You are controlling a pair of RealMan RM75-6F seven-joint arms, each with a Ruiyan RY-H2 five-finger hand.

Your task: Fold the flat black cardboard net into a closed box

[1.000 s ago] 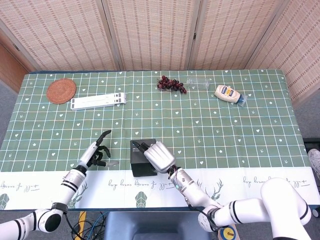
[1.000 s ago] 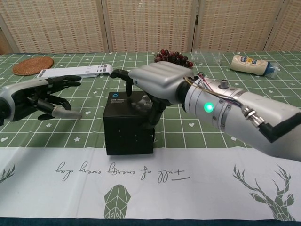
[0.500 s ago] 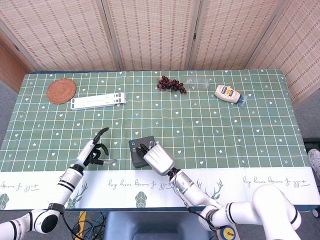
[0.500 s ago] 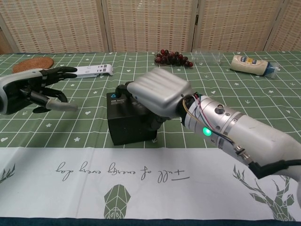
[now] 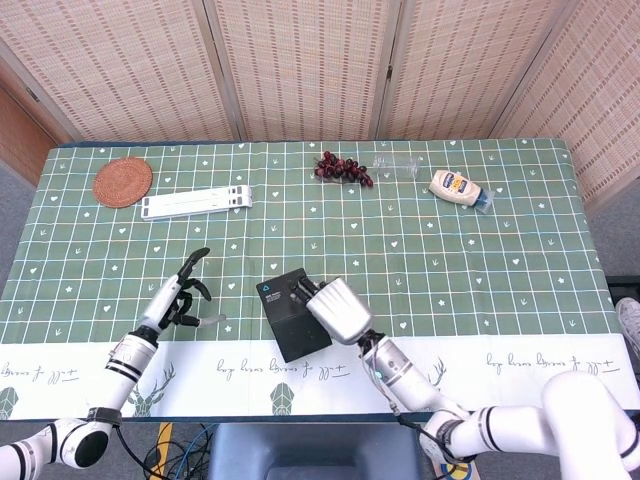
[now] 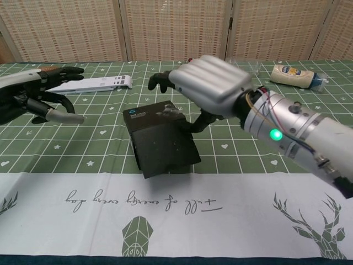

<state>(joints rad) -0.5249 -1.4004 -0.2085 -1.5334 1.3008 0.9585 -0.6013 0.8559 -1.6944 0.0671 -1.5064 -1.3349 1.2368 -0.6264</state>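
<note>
While the black box (image 5: pixel 293 314) sits near the front edge of the desk (image 5: pixel 480 270), tilted and turned at an angle, the right robot hand (image 5: pixel 335 307) rests against the box's right side, fingers in the air over its top and only the thumb at its upper edge, not gripping it. To the box's left, well apart, the left robot hand (image 5: pixel 183 297) hovers released, fingers spread, grasping nothing. With only one hand on it, the tilted box could slip or a flap could spring open.

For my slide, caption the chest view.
Right hand tilts the folded black cardboard box on the green checked tablecloth; left hand hovers open.
</note>
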